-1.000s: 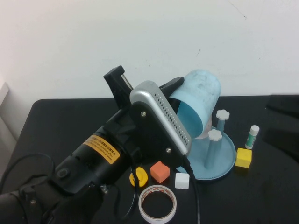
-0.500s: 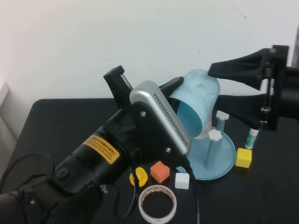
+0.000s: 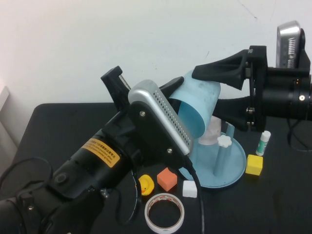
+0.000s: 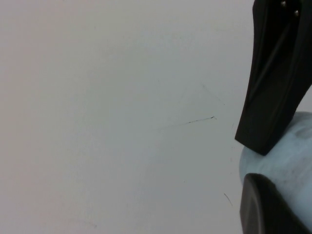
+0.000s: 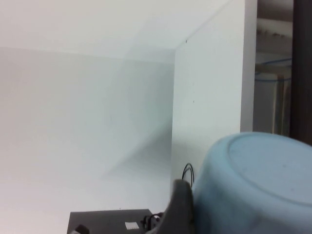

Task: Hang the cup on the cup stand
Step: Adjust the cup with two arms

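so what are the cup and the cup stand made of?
cup: looks like matte light-blue plastic, base scuffed whitish, held in the left end effector.
cup stand: likely moulded plastic, smooth blue dish with white flower knobs.
right end effector: open beside the cup.

Light reads even and soft from my seat, overhead. Wall (image 3: 97, 44) bright, near washed out. Black surface (image 3: 58, 126) dim, swallows shadows. Mild glare on the wrist camera casing (image 3: 161, 119). Left wrist view: close fingers (image 4: 275, 78) soft-focused. Right wrist view hazy, low contrast.
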`<state>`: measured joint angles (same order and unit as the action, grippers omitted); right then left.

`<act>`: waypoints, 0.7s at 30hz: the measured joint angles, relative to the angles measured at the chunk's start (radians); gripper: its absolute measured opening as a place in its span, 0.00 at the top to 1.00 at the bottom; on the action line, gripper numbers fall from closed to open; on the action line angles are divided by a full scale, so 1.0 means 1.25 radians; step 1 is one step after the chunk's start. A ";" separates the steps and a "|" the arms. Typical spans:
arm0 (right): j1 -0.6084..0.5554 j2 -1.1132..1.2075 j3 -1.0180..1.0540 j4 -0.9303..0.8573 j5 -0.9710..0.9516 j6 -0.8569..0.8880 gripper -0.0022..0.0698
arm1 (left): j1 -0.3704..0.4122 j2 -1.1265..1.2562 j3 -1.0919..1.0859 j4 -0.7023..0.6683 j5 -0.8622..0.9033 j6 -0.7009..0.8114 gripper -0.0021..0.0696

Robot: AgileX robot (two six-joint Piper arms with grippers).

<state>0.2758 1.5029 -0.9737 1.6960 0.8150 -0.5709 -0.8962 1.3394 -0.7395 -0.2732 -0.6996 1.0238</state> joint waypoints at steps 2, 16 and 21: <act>0.001 0.000 -0.004 0.000 -0.004 0.000 0.14 | 0.000 0.000 0.000 0.000 -0.004 0.000 0.96; 0.001 0.000 -0.005 0.000 -0.004 -0.017 0.18 | 0.000 0.000 0.000 0.000 -0.007 0.003 0.96; 0.001 0.000 -0.005 0.000 -0.004 -0.017 0.18 | 0.000 0.000 0.000 -0.005 -0.007 0.003 0.95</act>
<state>0.2776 1.5029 -0.9805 1.6960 0.8101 -0.5918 -0.8962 1.3394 -0.7395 -0.2794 -0.7087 1.0275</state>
